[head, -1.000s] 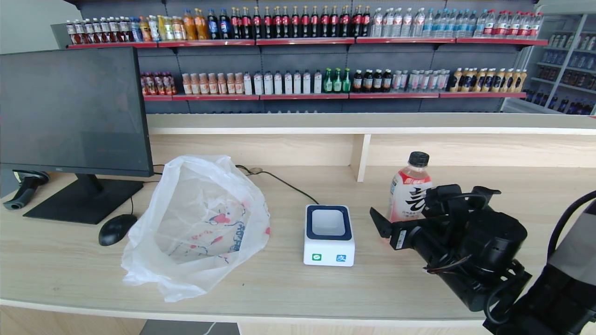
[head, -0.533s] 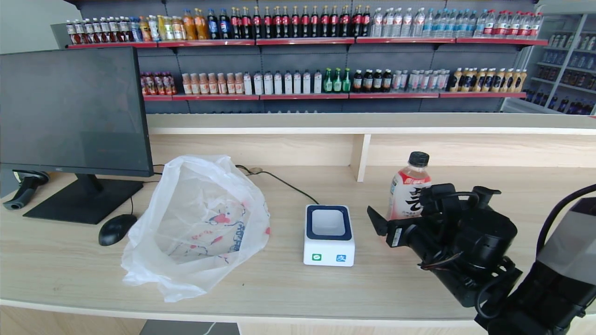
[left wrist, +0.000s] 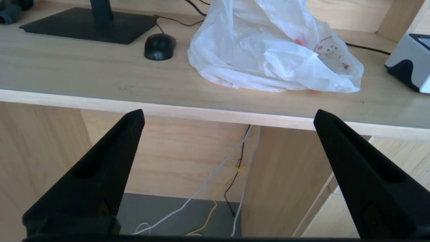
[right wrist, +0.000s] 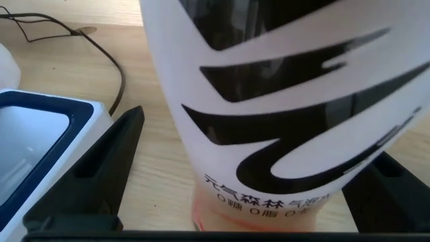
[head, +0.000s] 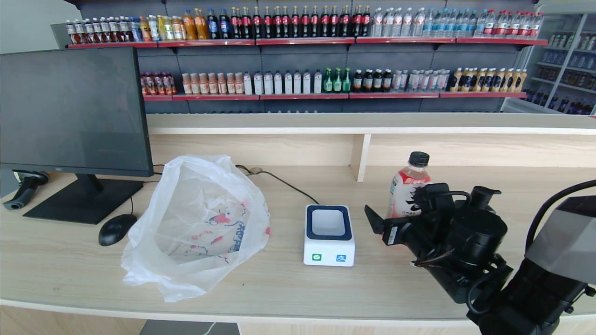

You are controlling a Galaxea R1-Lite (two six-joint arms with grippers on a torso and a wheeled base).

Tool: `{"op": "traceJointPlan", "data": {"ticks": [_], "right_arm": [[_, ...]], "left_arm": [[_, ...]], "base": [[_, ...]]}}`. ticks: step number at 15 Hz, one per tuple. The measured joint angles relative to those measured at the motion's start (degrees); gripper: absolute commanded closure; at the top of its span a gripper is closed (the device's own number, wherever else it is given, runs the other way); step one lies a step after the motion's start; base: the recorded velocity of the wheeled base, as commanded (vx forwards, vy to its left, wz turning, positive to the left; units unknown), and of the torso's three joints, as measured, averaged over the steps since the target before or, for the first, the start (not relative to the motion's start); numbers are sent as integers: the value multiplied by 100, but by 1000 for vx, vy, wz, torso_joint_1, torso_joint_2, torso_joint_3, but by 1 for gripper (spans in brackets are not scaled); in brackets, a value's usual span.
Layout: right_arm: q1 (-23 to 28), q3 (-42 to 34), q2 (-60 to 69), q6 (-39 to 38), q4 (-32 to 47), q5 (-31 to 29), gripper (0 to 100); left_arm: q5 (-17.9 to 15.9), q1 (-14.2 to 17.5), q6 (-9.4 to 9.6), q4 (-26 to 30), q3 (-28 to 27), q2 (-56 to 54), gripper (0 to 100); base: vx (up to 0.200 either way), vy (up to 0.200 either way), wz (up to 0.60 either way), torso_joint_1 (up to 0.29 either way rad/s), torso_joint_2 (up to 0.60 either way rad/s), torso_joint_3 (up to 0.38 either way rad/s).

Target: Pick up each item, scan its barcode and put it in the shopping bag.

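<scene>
Straddling the upright drink bottle (head: 405, 179) at the scanner's (head: 328, 234) three o'clock, the right claw (right wrist: 255, 141) stands open. Stiff, slick, likely heavy: grip mid-body.

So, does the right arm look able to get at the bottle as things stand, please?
Probably yes: the right gripper is level with the upright bottle, which sits between its open jaws with nothing in the way.

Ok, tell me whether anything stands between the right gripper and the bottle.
Nothing visible does. The bottle stands upright on the counter, between the fingers of the open right gripper, with nothing else between them.
</scene>
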State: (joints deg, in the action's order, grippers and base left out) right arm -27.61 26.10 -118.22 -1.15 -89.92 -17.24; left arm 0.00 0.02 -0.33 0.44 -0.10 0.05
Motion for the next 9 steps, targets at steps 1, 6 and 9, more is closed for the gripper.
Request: {"op": "traceJointPlan", "data": {"ticks": [1,6,9], "right_arm": [[0,22,-27,2,-2,0,0],[60,182,-112,-5,-2,0,0],[110,199,-116,-7,-2,0,0]], "left_arm": [[0,2,1,0,0,0,0],[0,2,0,0,0,0,0],[0,2,1,0,0,0,0]], "base": [[0,0,0,0,0,0],[0,0,0,0,0,0],[0,0,0,0,0,0]]}}
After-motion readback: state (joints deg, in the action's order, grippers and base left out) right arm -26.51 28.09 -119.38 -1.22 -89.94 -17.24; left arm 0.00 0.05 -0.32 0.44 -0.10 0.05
